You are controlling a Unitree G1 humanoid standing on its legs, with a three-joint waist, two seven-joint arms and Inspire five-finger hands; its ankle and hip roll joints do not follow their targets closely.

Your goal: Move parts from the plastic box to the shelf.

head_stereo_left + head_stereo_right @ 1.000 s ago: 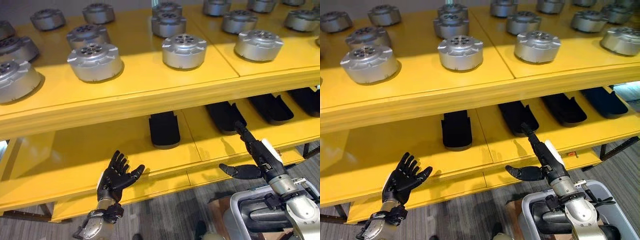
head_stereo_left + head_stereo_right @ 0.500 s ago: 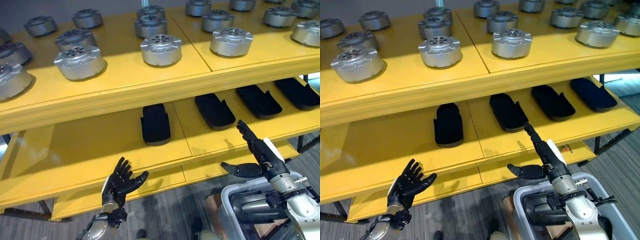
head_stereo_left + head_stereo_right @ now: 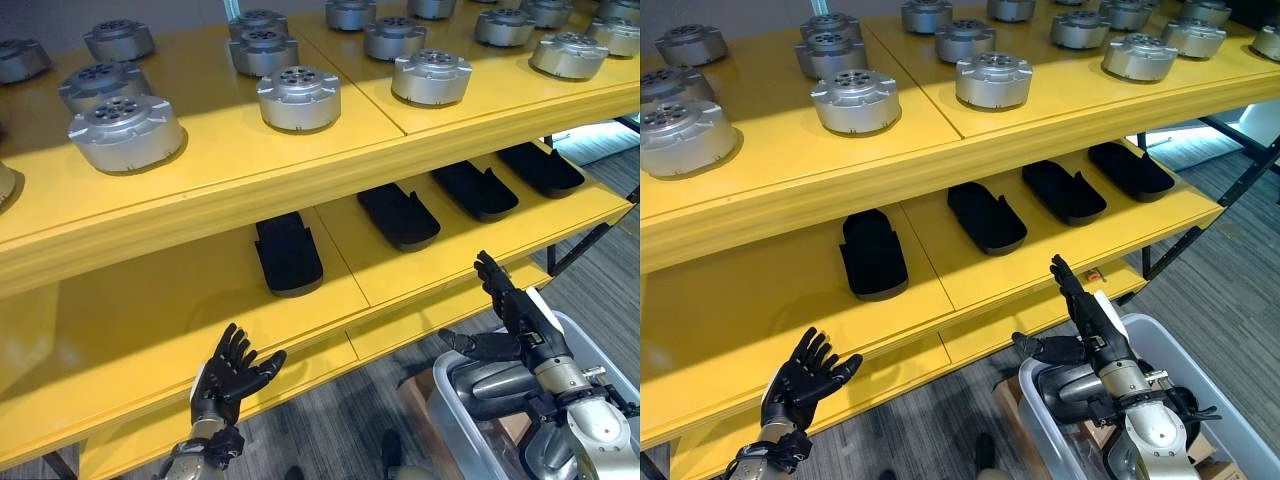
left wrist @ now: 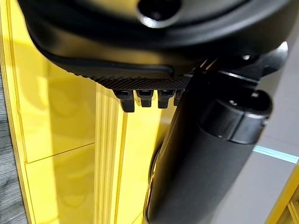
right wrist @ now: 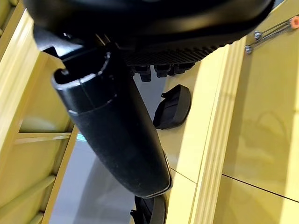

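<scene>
On the lower shelf [image 3: 180,320] four black parts [image 3: 288,255] lie in a row. Both hands, left [image 3: 228,375] and right [image 3: 510,310], spread, hold nothing; more parts [image 3: 1080,385] wait in the plastic box [image 3: 1210,400]. Partway done.

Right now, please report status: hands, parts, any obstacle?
Left hand open, empty. Right hand open, empty, above plastic box. Black parts on lower shelf. No obstacle seen.

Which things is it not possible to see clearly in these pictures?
- Contents of the plastic box: the right arm covers them in the eye views.
- The box's near end: cut off at the picture's edge.
- Leftmost silver part: cut off in the left eye view.
- Lower shelf back: hidden under the upper shelf.
</scene>
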